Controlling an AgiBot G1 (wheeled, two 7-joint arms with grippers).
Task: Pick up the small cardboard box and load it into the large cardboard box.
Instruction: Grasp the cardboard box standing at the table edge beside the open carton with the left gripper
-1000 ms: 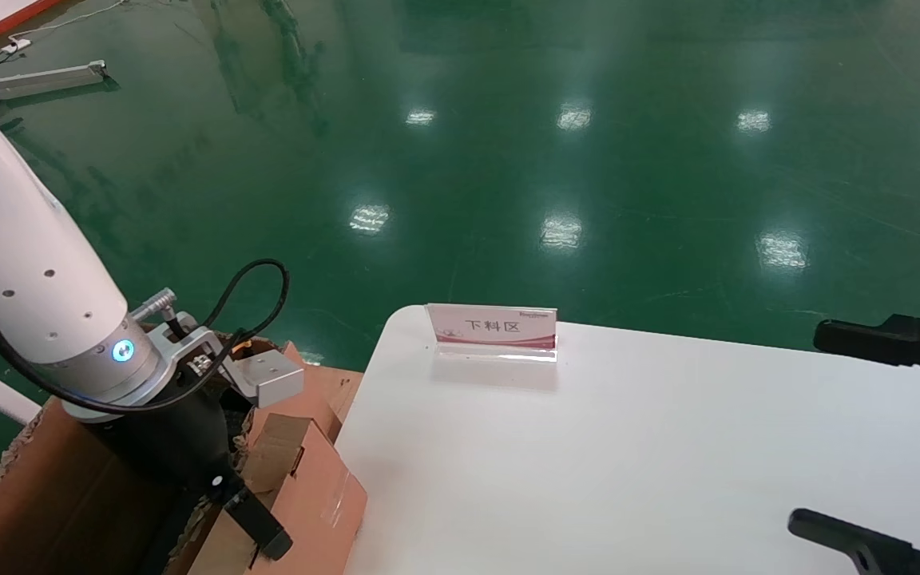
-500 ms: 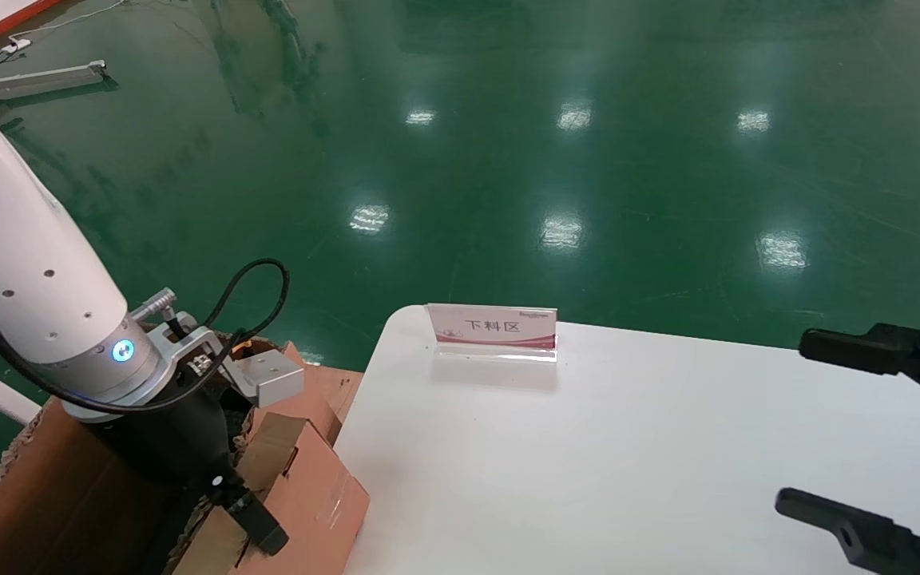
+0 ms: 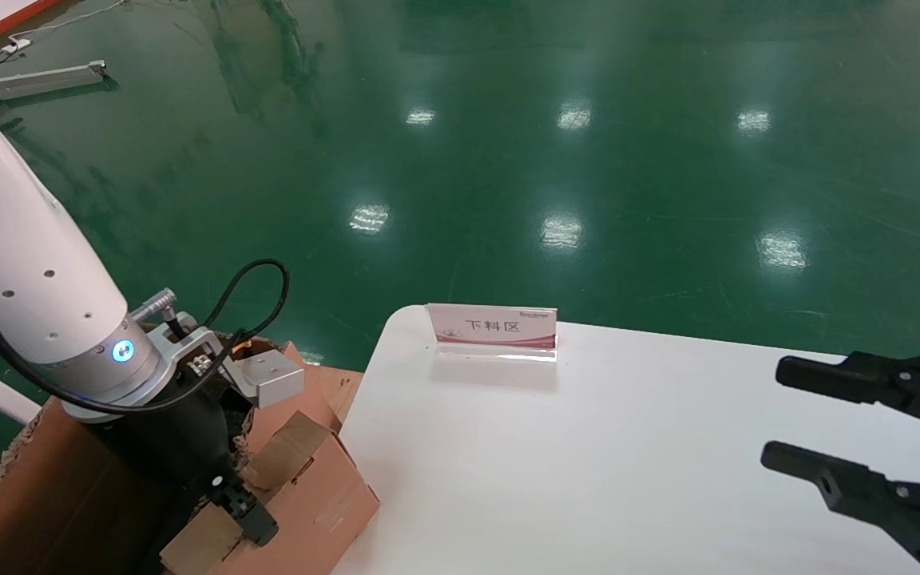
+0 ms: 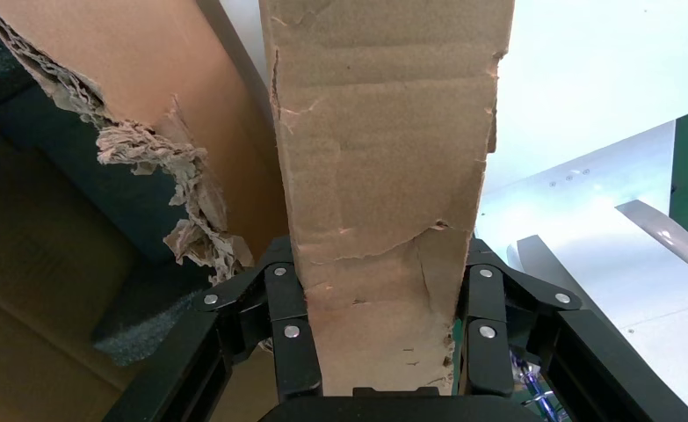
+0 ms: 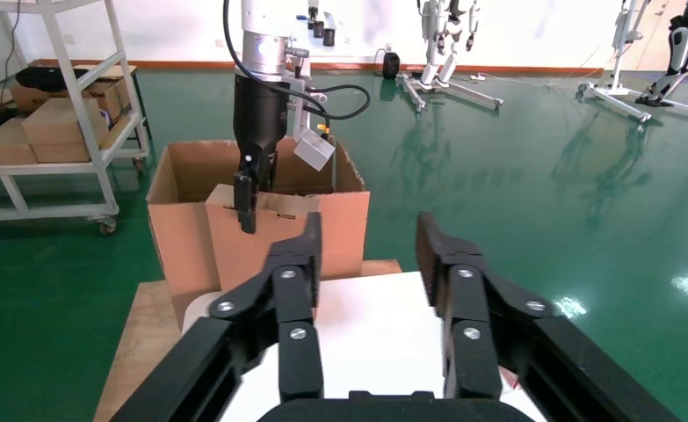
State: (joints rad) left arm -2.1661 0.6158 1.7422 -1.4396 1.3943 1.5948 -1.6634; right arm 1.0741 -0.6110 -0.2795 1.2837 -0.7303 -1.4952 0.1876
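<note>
The glossy white, rounded left arm shell point(image 3: 21, 271) bore small dark holes and a black cable point(image 3: 256, 275) looping off it. A silver wrist ring carried a glowing blue light point(image 3: 122, 350). The matte black left gripper point(image 4: 382, 343) and black right gripper point(image 5: 364, 264) showed linked fingers studded with silver screws.

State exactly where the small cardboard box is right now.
Head view, lower left: the small cardboard box hangs clamped in the left gripper at the large cardboard box, beside the white table.
</note>
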